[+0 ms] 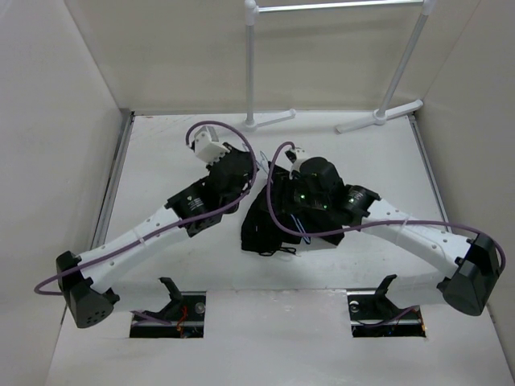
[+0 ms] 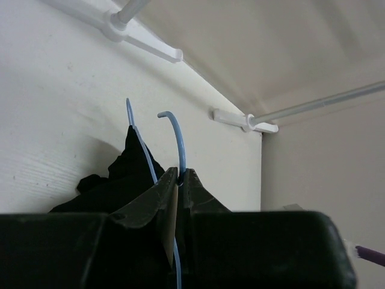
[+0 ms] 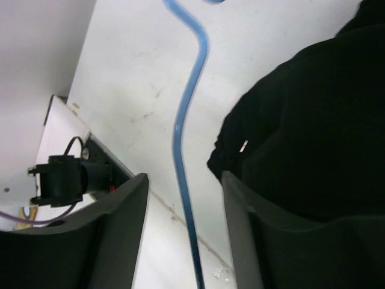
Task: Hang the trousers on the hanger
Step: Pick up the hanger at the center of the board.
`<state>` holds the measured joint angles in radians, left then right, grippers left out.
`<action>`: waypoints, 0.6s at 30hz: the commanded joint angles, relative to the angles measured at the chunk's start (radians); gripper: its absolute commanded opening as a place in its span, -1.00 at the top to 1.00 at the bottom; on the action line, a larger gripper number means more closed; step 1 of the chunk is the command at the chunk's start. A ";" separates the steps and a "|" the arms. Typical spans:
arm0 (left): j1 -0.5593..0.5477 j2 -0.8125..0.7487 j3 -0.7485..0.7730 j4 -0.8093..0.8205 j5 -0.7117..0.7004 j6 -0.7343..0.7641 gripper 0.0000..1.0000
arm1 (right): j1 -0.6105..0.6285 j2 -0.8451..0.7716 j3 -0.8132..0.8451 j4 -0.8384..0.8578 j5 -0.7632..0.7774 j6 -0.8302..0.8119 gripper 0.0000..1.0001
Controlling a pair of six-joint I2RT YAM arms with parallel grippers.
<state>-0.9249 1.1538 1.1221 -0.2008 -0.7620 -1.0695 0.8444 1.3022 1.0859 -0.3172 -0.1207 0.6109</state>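
Crumpled black trousers, thin blue hanger

The trousers are black, soft, matt cloth, bunched in folds that catch almost no light. The hanger is thin, smooth wire with a pale blue coating and slight sheen. The left gripper has fingers of dark matt plastic, one lined with a pale tan pad. The table is matt white, faintly scuffed and speckled. The rack is smooth white tubing

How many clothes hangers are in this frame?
1: the hanger, its neck pinched in the left tool, beside the trousers; the cloth could hide another.
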 commanded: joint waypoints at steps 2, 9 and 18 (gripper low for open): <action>-0.019 0.056 0.172 0.118 -0.005 0.253 1.00 | -0.008 -0.063 0.040 0.110 -0.071 0.041 0.02; -0.030 0.152 0.386 0.136 0.044 0.497 1.00 | -0.070 -0.165 0.069 0.178 -0.137 0.125 0.06; -0.032 0.221 0.537 0.152 0.134 0.574 1.00 | -0.172 -0.184 0.117 0.231 -0.261 0.250 0.65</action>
<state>-0.9535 1.3716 1.5784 -0.1349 -0.6716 -0.5465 0.6838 1.1267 1.1370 -0.1894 -0.3134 0.7952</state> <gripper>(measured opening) 0.050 0.212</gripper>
